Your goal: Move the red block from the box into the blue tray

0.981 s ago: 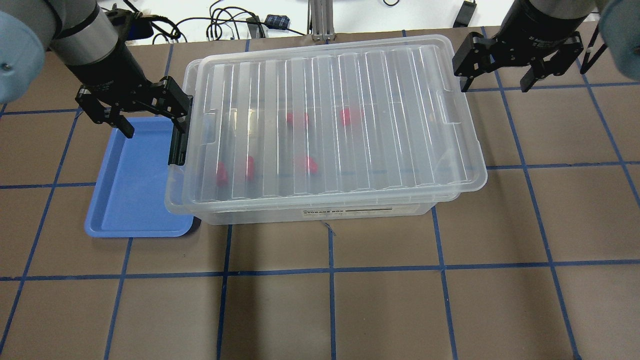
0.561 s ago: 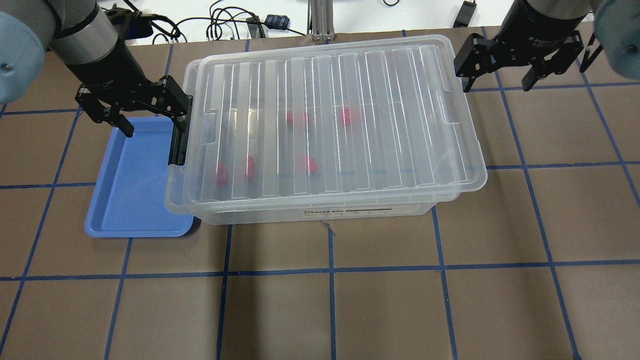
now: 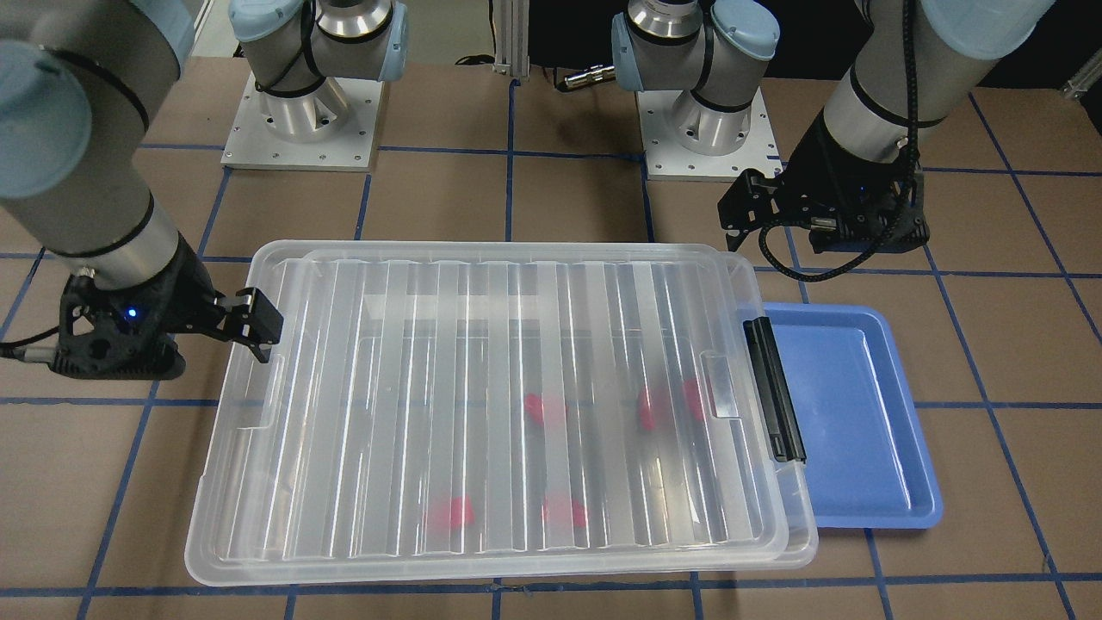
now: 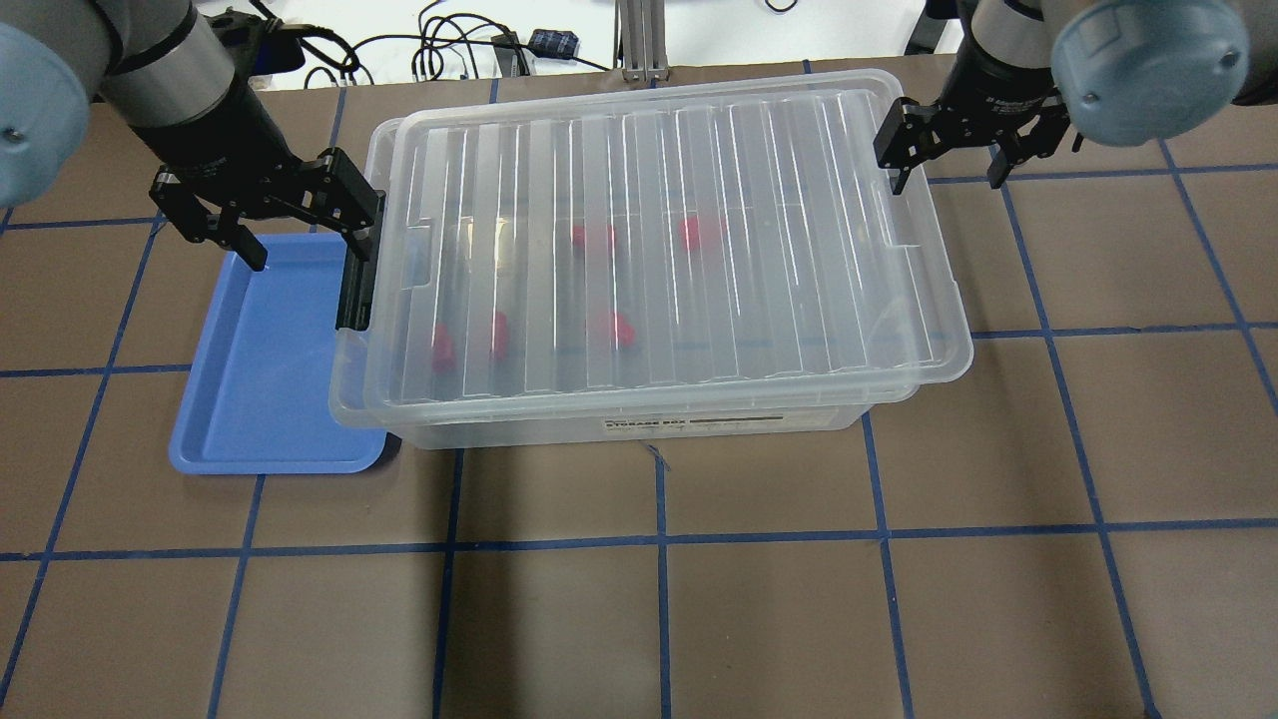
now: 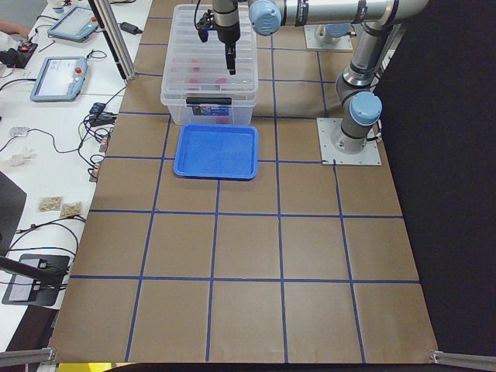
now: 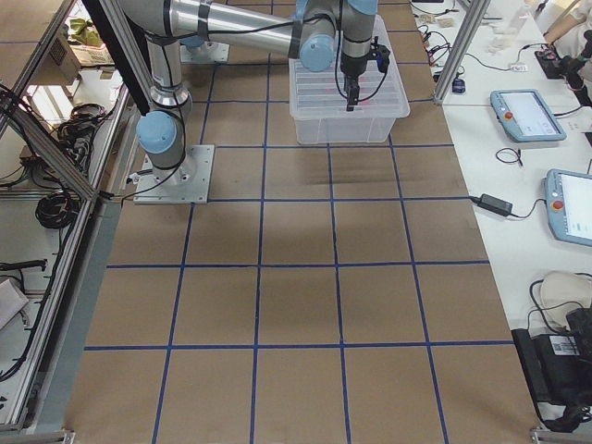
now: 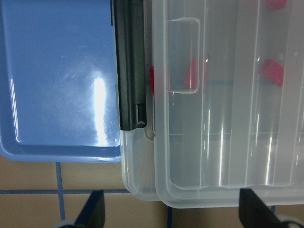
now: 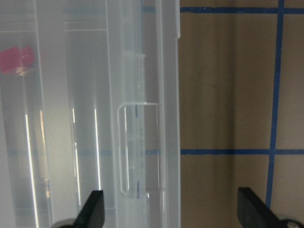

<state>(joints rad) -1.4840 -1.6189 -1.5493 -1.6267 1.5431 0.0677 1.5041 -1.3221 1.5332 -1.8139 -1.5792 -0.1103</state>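
The clear box (image 4: 649,260) stands mid-table with its ribbed lid on and its black latch bar (image 4: 354,290) at its left end. Several red blocks (image 4: 594,237) lie inside, blurred through the lid. The blue tray (image 4: 260,369) lies empty against the box's left end. My left gripper (image 4: 300,235) is open and empty, high above the box's left end. My right gripper (image 4: 949,170) is open and empty, above the lid's right edge (image 8: 166,118) near its middle.
Cables (image 4: 449,50) and a metal post (image 4: 639,40) lie along the table's far edge. The arm bases (image 3: 301,112) stand on the box's near side. Tablets (image 5: 58,77) sit on a side bench.
My right gripper has moved left and a little back, from beside the box to over its right edge. My left gripper has barely moved. Box, tray and blocks are unchanged.
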